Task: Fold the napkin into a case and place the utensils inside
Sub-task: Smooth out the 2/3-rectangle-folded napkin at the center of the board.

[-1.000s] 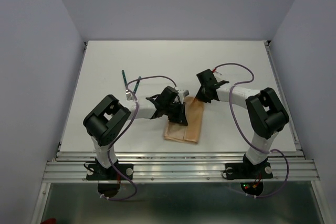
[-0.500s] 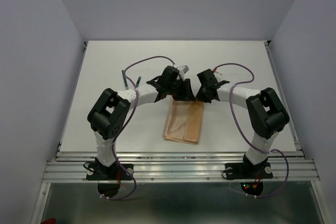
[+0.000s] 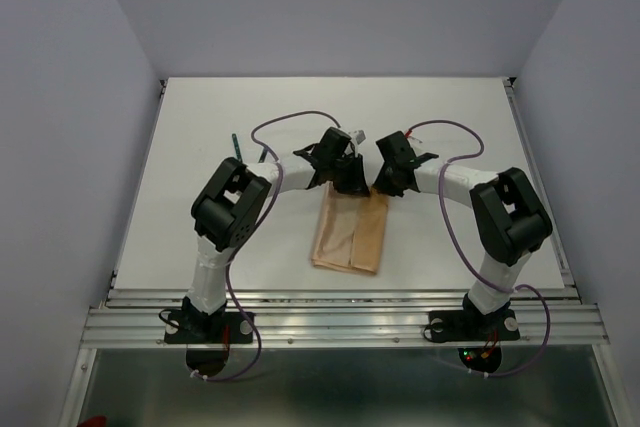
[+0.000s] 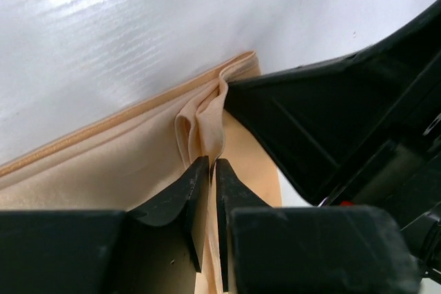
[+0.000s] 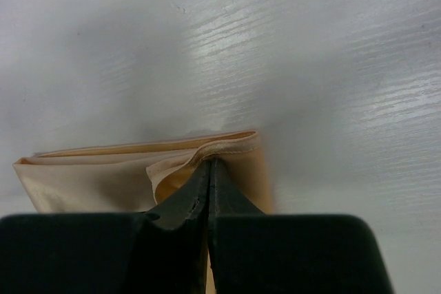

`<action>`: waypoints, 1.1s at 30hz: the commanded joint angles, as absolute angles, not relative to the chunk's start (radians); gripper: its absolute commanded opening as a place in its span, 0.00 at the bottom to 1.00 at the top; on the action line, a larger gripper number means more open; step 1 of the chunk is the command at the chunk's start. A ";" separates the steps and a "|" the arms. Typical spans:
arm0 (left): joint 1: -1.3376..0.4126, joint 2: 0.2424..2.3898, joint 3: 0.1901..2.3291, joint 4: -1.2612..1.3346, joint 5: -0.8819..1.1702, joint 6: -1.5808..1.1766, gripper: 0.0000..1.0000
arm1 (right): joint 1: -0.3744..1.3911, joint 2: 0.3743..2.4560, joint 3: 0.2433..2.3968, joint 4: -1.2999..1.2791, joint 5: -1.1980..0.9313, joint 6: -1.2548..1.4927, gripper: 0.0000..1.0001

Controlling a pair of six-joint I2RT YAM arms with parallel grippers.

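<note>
Your case (image 3: 350,235) lies flat in the middle of the table (image 3: 450,117), a narrow peach-tan oblong with its far short end under both wrists. Your right gripper (image 5: 209,164) is closed tight on the top layer at the far right corner, lifting the hemmed edge so a small mouth gapes beside it. Your left gripper (image 4: 209,164) is nearly closed, its tips pinching a raised pleat (image 4: 203,125) of the same edge, just beside the right one.

Expect this cloth to be light, limp and slick. It will likely slide out of a shallow pinch and sag shut once released, so take hold at the stitched hem, one layer only. The utensils (image 3: 233,147) lie well apart to the far left, partly hidden behind the left arm. They look thin, stiff and low against the table.
</note>
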State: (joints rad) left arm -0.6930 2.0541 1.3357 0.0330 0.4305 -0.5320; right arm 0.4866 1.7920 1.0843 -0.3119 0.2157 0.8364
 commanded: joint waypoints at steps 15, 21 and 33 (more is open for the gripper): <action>-0.684 2.125 1.477 -0.048 0.302 -0.548 0.15 | 0.489 1.707 1.081 -0.356 0.195 0.818 0.01; -0.684 2.134 1.485 -0.060 0.284 -0.537 0.00 | 0.489 1.712 1.083 -0.348 0.167 0.804 0.01; -0.681 2.160 1.502 -0.061 0.325 -0.499 0.00 | 0.489 1.746 1.130 -0.350 0.182 0.773 0.01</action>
State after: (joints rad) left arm -0.6853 2.1429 1.4658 -0.0429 0.3225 -0.5411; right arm 0.4866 1.7489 1.0843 -0.3511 0.1669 0.7959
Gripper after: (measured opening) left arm 0.066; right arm 0.017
